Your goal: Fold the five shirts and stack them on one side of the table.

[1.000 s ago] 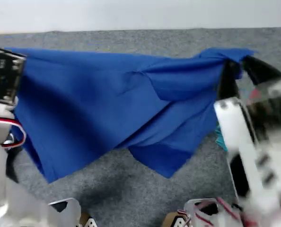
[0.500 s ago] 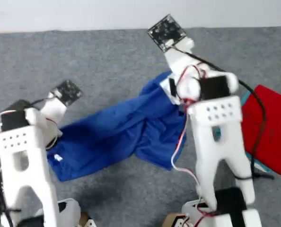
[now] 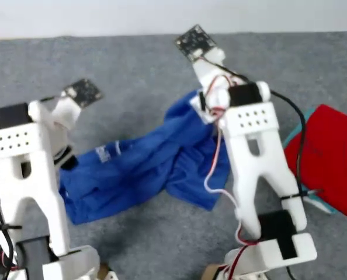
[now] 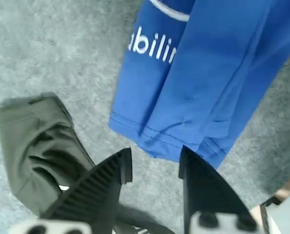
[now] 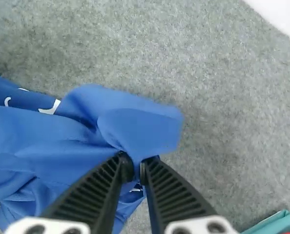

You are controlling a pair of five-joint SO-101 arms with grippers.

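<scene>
Right tool (image 5: pixel 131 168), arm (image 3: pixel 249 146) pitched down, pinches the blue shirt (image 5: pixel 47 141) at 1 o'clock; left tool (image 4: pixel 155 156) gapes empty above its hem.

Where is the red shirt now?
In the high view, the red shirt lies at the far right of the table, beside the right arm.

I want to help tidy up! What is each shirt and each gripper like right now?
blue fabric shirt: crumpled, unfolded, on the grey carpeted table.
red fabric shirt: folded flat, lying on a teal shirt.
olive-green crumpled cloth: bunched up on the table.
left gripper: open, holding nothing.
right gripper: shut on a fold of the blue fabric shirt.
</scene>
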